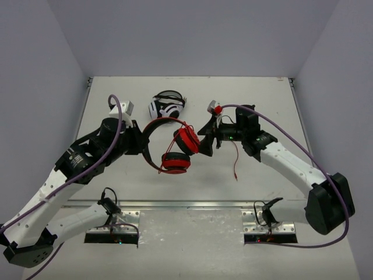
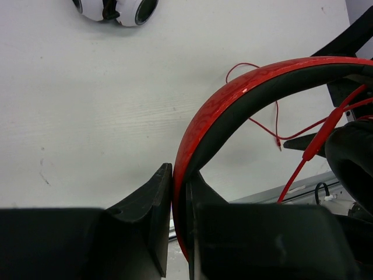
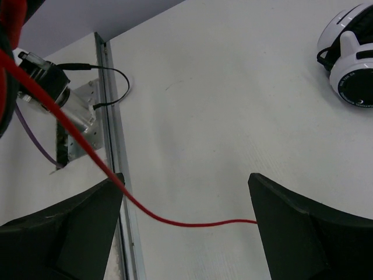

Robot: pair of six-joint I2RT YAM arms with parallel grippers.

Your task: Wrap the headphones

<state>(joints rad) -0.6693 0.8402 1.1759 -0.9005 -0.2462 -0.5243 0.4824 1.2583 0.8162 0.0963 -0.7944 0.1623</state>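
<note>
The red headphones (image 1: pixel 175 162) are held up above the middle of the table, their ear cups hanging toward the right. My left gripper (image 1: pixel 141 142) is shut on the red headband (image 2: pixel 233 96), which is pinched between both jaws (image 2: pixel 180 181). My right gripper (image 1: pixel 205 137) is open, just right of the upper ear cup (image 1: pixel 186 140). The thin red cable (image 3: pixel 175 220) runs across the gap between its open fingers (image 3: pixel 186 186) and passes behind the right one. The cable's loose end hangs down onto the table (image 1: pixel 236 157).
White-and-black striped headphones (image 1: pixel 166 106) lie at the back centre; they also show in the left wrist view (image 2: pixel 116 9) and the right wrist view (image 3: pixel 349 64). A metal rail (image 1: pixel 186 204) runs along the table's near edge.
</note>
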